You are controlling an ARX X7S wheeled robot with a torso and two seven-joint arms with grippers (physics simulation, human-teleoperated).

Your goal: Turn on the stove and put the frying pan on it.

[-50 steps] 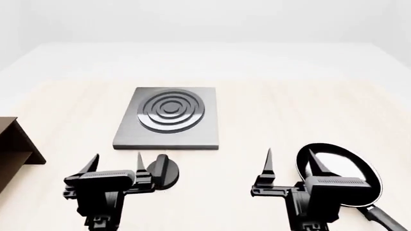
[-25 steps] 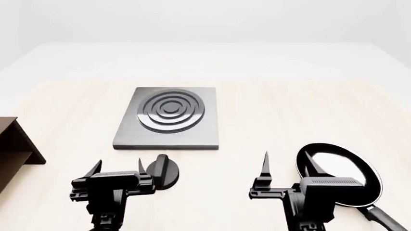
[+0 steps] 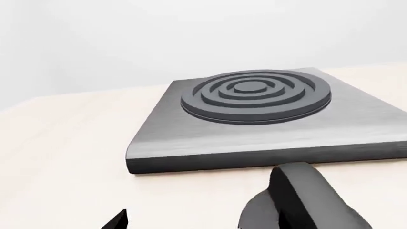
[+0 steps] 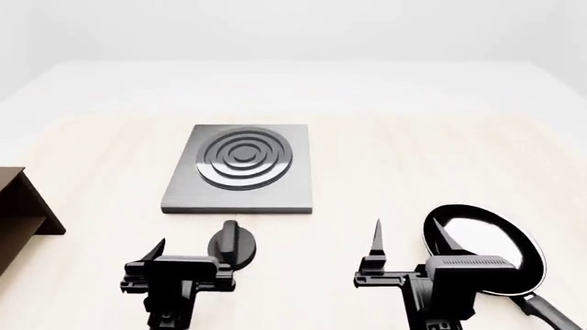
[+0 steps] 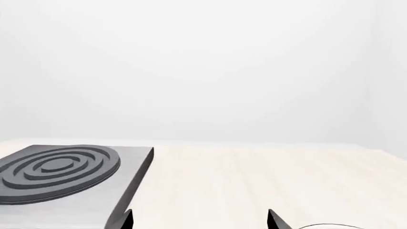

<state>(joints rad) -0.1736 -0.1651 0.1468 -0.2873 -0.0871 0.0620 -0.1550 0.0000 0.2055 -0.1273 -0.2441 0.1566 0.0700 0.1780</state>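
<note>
The stove (image 4: 240,168) is a flat grey plate with a ringed burner, lying on the light wooden table. Its black teardrop knob (image 4: 231,244) sits on the table just in front of it. My left gripper (image 4: 190,249) is open, and its right finger is at the knob's left side. In the left wrist view the knob (image 3: 299,200) is close at one side, with the stove (image 3: 254,109) beyond. The frying pan (image 4: 482,247) lies at the front right. My right gripper (image 4: 409,230) is open and empty, with one finger over the pan's left rim. The right wrist view shows the stove (image 5: 64,171) and open fingertips (image 5: 273,218).
A dark brown wooden shelf (image 4: 18,213) stands at the table's left edge, left of my left arm. The pan's long handle (image 4: 550,313) runs toward the front right corner. A thin arc of the pan's rim (image 5: 324,225) shows in the right wrist view.
My left gripper has moved right toward the knob and drawn back, so its right finger now reaches the knob. The right gripper has barely shifted.
</note>
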